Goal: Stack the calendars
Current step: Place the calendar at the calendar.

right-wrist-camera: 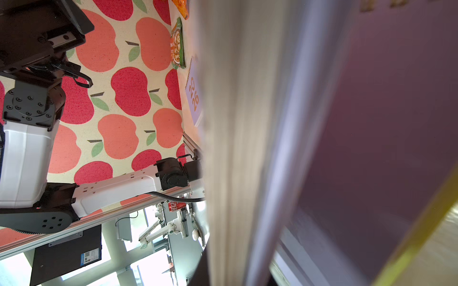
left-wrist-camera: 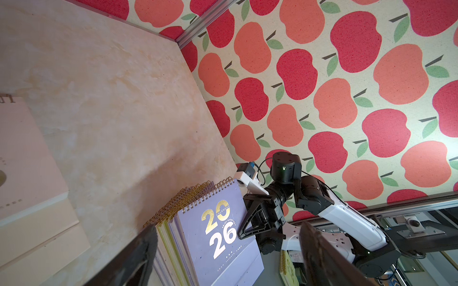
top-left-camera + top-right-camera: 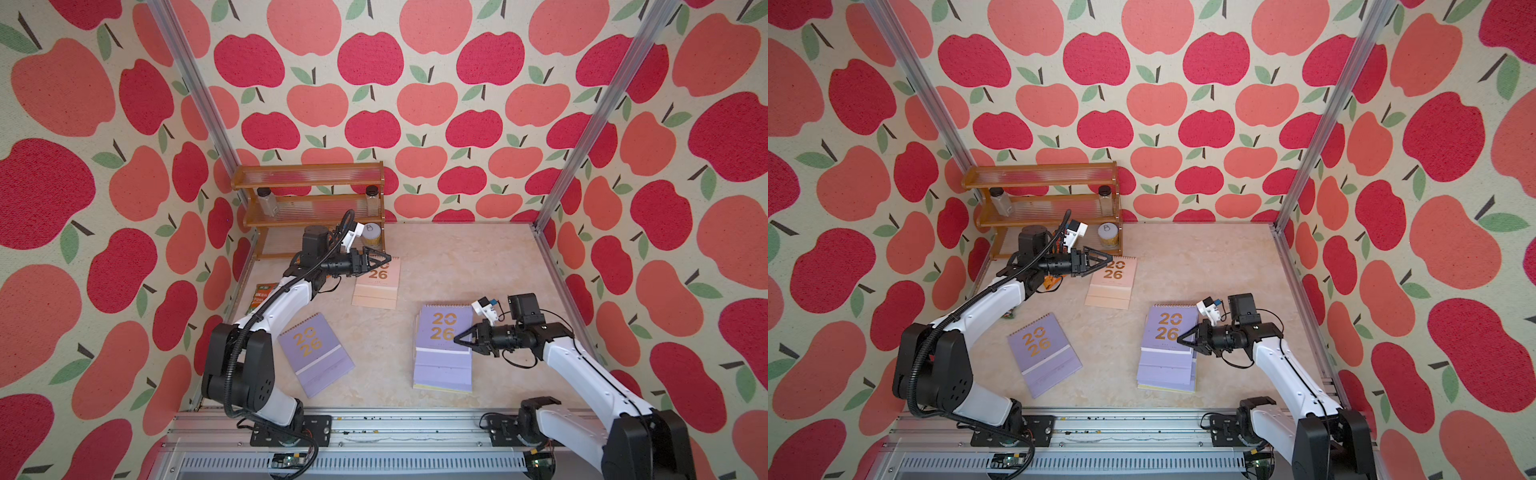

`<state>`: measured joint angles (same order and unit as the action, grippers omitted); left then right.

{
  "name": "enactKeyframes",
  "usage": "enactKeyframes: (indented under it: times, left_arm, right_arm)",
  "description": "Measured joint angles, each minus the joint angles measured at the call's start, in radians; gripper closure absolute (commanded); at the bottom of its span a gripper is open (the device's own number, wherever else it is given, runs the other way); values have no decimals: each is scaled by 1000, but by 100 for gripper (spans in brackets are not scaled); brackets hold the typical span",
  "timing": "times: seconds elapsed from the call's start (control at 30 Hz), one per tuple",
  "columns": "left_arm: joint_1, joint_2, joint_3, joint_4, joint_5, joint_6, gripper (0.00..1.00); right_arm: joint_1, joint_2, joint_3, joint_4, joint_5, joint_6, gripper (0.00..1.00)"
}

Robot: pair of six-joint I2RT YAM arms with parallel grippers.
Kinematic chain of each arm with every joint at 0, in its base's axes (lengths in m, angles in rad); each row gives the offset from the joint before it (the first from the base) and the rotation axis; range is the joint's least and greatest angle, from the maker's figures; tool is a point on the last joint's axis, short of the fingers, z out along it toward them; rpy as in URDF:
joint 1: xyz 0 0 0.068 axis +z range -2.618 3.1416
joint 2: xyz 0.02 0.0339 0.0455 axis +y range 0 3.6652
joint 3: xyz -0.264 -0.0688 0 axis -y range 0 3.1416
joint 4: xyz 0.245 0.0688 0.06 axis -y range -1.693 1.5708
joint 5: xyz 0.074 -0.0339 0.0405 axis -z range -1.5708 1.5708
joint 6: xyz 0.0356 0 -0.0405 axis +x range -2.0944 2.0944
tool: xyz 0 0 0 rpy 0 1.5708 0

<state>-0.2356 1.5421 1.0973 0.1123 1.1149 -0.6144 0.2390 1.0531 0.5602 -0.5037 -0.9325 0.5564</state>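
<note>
Listing three lots of calendars on the pale marbled worktop (image 3: pixel 478 266): a stack of calendars (image 3: pixel 441 361) toward the front right, lilac cover uppermost with gold "2026" numerals, a yellow-green edge showing at its base, the layers stepped rather than flush; a single lilac calendar (image 3: pixel 314 353) lying flat and skewed toward the front left, well apart from the stack; a pale pink calendar (image 3: pixel 375 286) lying flat farther back, near the rack. Over the stack, the right end effector (image 3: pixel 459 338) has its jaws nearly closed, apparently pinching part of a calendar, its tip above the top cover beside the numerals, on the side nearest the right arm. The right wrist view is filled at close range with blurred lilac and pale page edges. Over the far edge of the pink calendar, the left end effector (image 3: pixel 386 261) has its fingers (image 2: pixel 138 257) spread wide in the left wrist view, nothing between them. Back left corner: a wooden tiered rack (image 3: pixel 309 170) with two dark-capped jars (image 3: pixel 267 202) on its middle shelf and a yellowish tin (image 3: pixel 371 236) at its lowest level. Left edge of the worktop: a green and orange snack packet (image 3: pixel 261 297), partly hidden by the left arm. Walls all round: apple-print fabric (image 3: pixel 374 62).
</note>
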Motion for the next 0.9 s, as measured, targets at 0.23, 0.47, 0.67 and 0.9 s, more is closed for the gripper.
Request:
enactKeyframes:
  times: [0.23, 0.47, 0.67, 0.9]
  left_arm:
    - [0, 32, 0, 3, 0, -1, 12]
    - [0, 36, 1, 10, 0, -8, 12]
    - [0, 36, 2, 12, 0, -16, 12]
    - [0, 36, 2, 12, 0, -16, 12]
  right_arm:
    - [0, 10, 8, -28, 29, -34, 72]
    - [0, 21, 14, -78, 80, -60, 52]
    - [0, 20, 29, -115, 120, -70, 44]
    - [0, 3, 79, -193, 232, -81, 38]
